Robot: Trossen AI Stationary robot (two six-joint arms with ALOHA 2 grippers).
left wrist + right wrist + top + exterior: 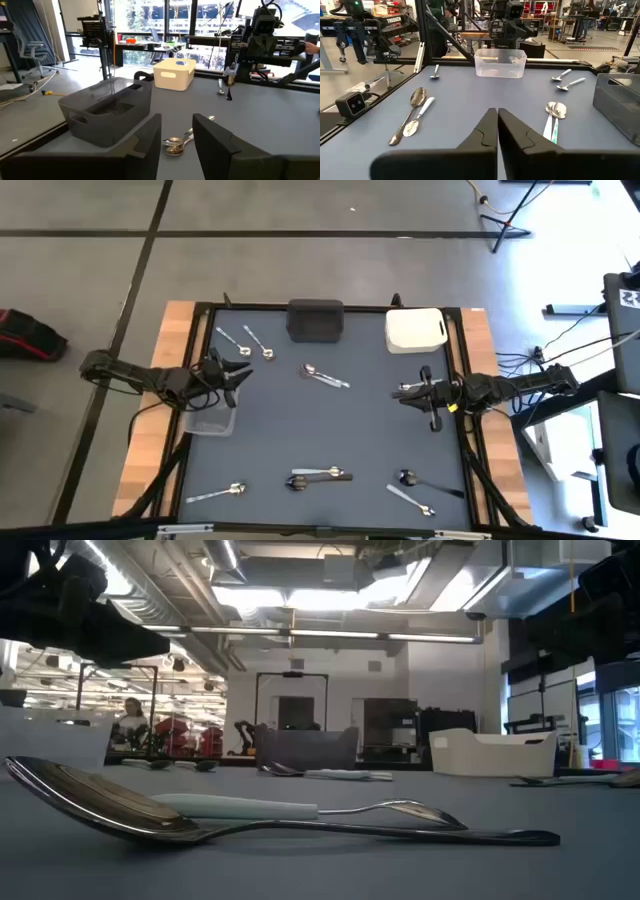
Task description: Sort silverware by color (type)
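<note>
Silverware was distributed across the dark tabletop [370, 430] in several groups. Two silver spoons [247, 340] were positioned near the far left corner, just beside the black bin [315, 319] at the far edge. A pair of spoons [325, 376] was located at the centre of the tabletop, lying together. Along the near edge, one silver spoon [218, 493] was placed toward the left corner; a dark utensil and a silver spoon [319, 476] were placed side by side at the middle; a dark spoon [428, 482] and a silver spoon [411, 500] were placed toward the right corner.

The white bin [415, 329] was set at the far edge, to the right of the black bin. The clear bin [210, 420] was set at the left edge, partly beneath the left arm.

The left gripper [240, 372] was held above the left side of the tabletop, over the clear bin's far edge. Its fingers [220, 145] were seen spread apart in the left wrist view, with nothing between them, and the central pair of spoons was visible beyond the gap.

The right gripper [404, 392] was held above the right side of the tabletop, pointing toward the centre. Its fingers [480, 132] were seen pressed together in the right wrist view, with nothing clamped.
</note>
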